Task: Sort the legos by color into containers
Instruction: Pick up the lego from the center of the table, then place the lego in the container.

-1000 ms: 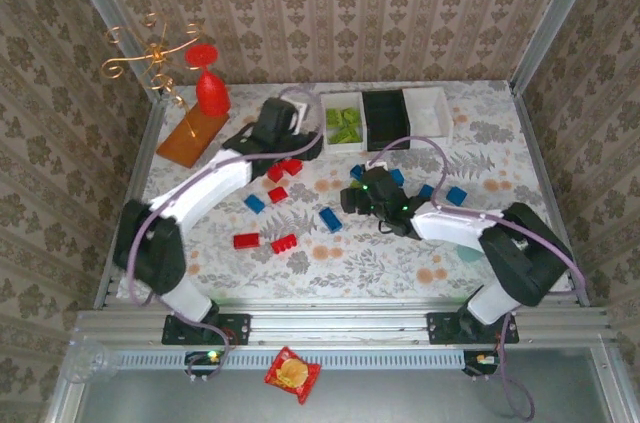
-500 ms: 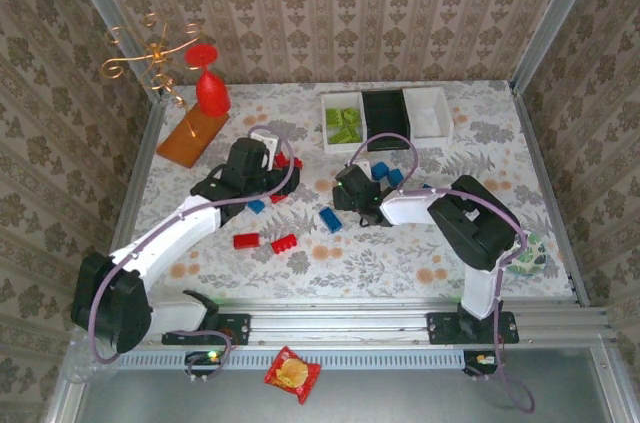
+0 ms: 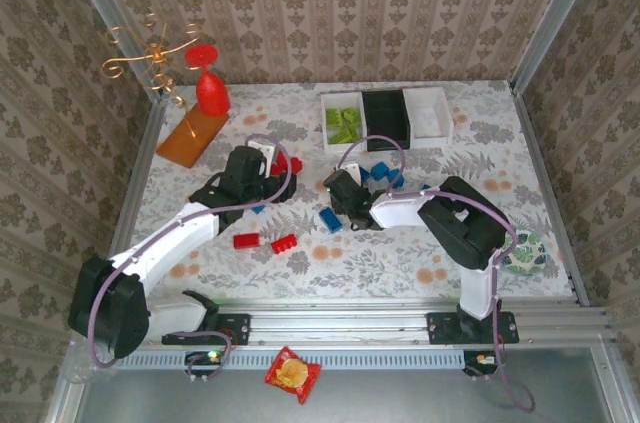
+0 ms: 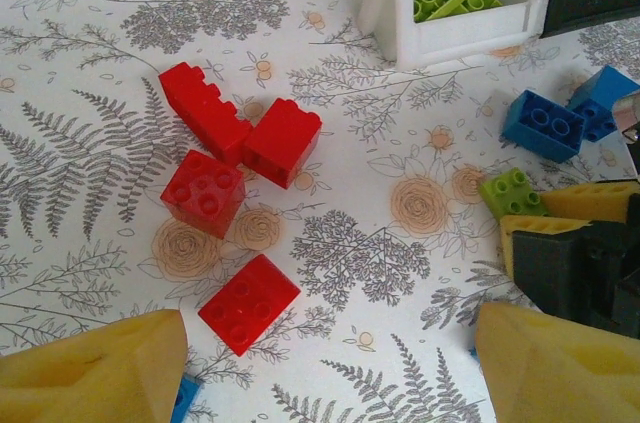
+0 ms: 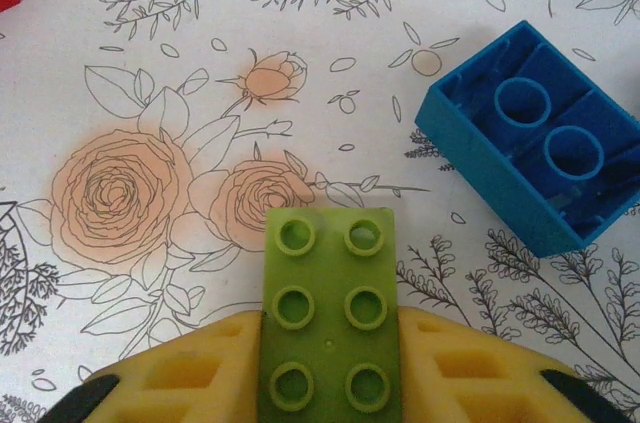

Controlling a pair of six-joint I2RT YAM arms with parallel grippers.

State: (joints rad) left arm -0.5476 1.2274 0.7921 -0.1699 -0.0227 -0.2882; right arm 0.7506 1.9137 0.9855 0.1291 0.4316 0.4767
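The right gripper (image 5: pixel 330 388) is clamped on a lime green lego (image 5: pixel 330 313), which sits between its yellow pads (image 5: pixel 190 383). This is near the white container (image 4: pixel 450 38) that holds green bricks, on the side of the container toward the arms. A blue lego (image 5: pixel 530 148) (turned with its hollow side up) lies just beside the green one, not touching it. The left gripper (image 4: pixel 330 383) has its fingers apart and holds nothing. It hangs over four red legos (image 4: pixel 282 141), which lie on the table (image 4: pixel 380 173) to the left of that container.
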